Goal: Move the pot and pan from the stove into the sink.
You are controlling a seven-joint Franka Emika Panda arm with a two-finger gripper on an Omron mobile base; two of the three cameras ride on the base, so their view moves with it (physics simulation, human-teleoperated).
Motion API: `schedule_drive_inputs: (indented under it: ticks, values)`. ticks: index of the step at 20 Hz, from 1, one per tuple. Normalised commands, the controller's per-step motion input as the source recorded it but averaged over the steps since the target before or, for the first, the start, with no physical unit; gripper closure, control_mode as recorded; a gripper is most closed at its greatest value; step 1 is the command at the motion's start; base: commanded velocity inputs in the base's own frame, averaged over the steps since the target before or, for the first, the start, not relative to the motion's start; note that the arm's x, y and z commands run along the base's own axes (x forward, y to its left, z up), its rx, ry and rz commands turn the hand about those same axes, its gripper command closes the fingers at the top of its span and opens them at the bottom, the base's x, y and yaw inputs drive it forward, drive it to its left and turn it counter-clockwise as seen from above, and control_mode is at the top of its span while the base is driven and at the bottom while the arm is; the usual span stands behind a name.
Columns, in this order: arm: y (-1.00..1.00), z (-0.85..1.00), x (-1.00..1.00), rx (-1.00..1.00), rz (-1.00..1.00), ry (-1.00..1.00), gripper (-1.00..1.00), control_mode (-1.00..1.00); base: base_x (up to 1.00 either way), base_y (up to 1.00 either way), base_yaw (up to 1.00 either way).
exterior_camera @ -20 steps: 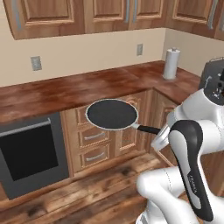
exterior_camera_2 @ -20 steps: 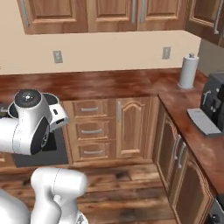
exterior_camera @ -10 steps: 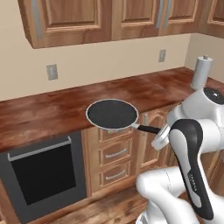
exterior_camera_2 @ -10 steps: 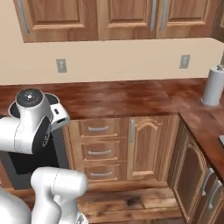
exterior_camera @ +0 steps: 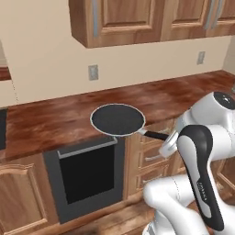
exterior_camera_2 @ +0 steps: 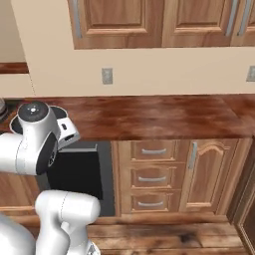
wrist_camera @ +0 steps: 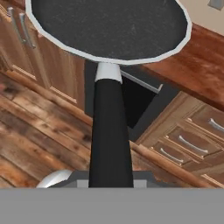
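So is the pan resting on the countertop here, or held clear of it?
Apart. In the left base view the pan hangs out past the countertop's front edge, over the dark oven door, carried by its black handle.

Pan (exterior_camera: 118, 120) held out over front edge of wood counter (exterior_camera: 55, 114), blocks the air right above that edge. Counter top w/ open room both sides of pan. Overhead: upper cabinets (exterior_camera: 137, 20) limit height near wall. Below: black oven door (exterior_camera: 87, 172) & drawer fronts (exterior_camera_2: 152, 177) form a solid face under counter. Wood floor (wrist_camera: 39, 144) below pan handle (wrist_camera: 109, 131) open.
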Motion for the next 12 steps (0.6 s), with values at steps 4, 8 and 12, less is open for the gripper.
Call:
schedule_drive_inputs:
  ticks: [4,8,12]
  values:
    - [0.0,0.0,0.0,0.0,0.0,0.0,1.0,1.0,0.01,0.86,0.15]
    - [0.0,0.0,0.0,0.0,0.0,0.0,1.0,1.0,0.02,0.87,0.15]
    - [0.0,0.0,0.0,0.0,0.0,0.0,1.0,1.0,0.02,0.87,0.15]
